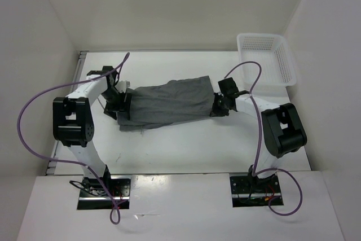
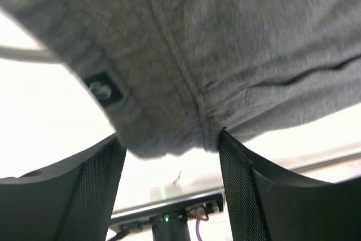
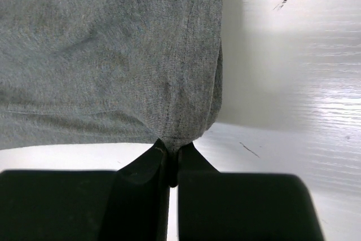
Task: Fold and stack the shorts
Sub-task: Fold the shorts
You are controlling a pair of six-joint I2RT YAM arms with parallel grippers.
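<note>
The grey shorts [image 1: 169, 103] lie stretched left to right across the middle of the table. My left gripper [image 1: 121, 105] is at their left end. In the left wrist view its jaws stand wide apart, and a seamed edge of the shorts [image 2: 186, 55] with a small dark label drapes just past the fingertips [image 2: 237, 162], loose between them. My right gripper [image 1: 217, 105] is at the shorts' right end. In the right wrist view the right gripper [image 3: 174, 153] is shut, pinching the hemmed corner of the shorts [image 3: 113, 55].
A white mesh basket [image 1: 265, 60] stands at the back right corner of the table. White walls enclose the table on the left, right and back. Purple cables loop over both arms.
</note>
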